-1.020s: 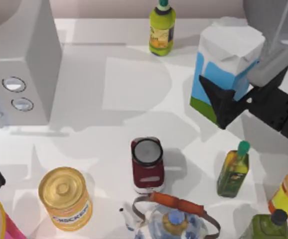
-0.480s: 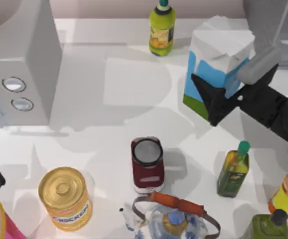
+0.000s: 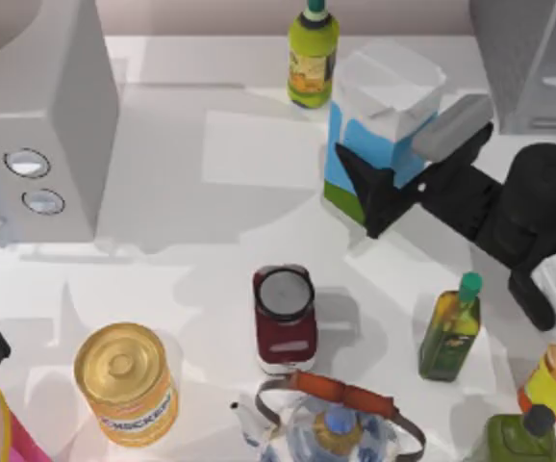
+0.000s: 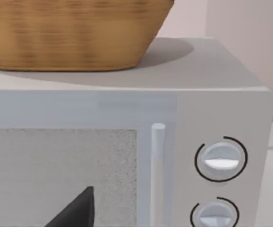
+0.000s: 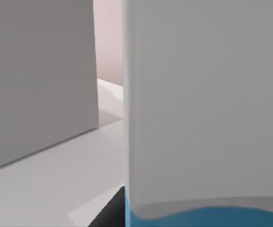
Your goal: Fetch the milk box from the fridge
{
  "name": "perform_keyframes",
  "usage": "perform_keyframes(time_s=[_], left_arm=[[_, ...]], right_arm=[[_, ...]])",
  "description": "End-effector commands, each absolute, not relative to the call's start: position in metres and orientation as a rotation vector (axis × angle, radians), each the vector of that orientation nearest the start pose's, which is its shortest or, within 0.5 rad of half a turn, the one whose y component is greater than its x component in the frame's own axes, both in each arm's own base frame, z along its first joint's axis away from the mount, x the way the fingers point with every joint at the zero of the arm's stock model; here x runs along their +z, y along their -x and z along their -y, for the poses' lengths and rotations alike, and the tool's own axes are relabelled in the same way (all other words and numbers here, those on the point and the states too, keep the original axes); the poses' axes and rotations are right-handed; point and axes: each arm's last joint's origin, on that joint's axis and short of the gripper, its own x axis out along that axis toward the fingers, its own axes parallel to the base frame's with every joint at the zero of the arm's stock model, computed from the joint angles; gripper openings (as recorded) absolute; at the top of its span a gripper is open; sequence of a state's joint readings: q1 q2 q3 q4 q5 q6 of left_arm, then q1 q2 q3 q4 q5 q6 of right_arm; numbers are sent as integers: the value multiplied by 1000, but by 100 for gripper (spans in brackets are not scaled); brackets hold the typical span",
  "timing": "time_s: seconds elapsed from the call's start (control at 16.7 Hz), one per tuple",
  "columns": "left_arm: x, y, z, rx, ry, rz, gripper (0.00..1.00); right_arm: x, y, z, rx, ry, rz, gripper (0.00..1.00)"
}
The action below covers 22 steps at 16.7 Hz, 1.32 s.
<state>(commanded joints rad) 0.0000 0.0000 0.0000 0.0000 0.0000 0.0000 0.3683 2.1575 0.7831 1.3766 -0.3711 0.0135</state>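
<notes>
Fridge (image 3: 526, 58): placed at the table's (image 3: 211, 221) far right corner. Grey box with two dials (image 3: 37, 115): set at the far left, a woven basket (image 4: 70, 33) on top. Milk box (image 3: 379, 120): held clear of the fridge, beside the yellow-green bottle (image 3: 313, 56). Right gripper (image 3: 386, 183): pinched on the milk box's sides. Left gripper: parked at the left edge; finger state cannot be told.

White table (image 3: 220, 231), pale pink wall (image 3: 191, 16)
</notes>
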Motion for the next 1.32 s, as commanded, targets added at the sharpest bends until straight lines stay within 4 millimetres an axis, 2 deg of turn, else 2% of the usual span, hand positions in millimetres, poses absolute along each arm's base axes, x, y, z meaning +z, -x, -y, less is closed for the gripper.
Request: perform_keyframes(time_s=[0.18,0.96,1.32], left_arm=[[160,-106,1,0,0,0,100],[160,-106,1,0,0,0,100],[160,-106,1,0,0,0,100]], right_arm=[[90,-344,-148,764,1,-3,0],[90,-344,-148,764,1,-3,98],[90,-344,-148,764,1,-3,100]])
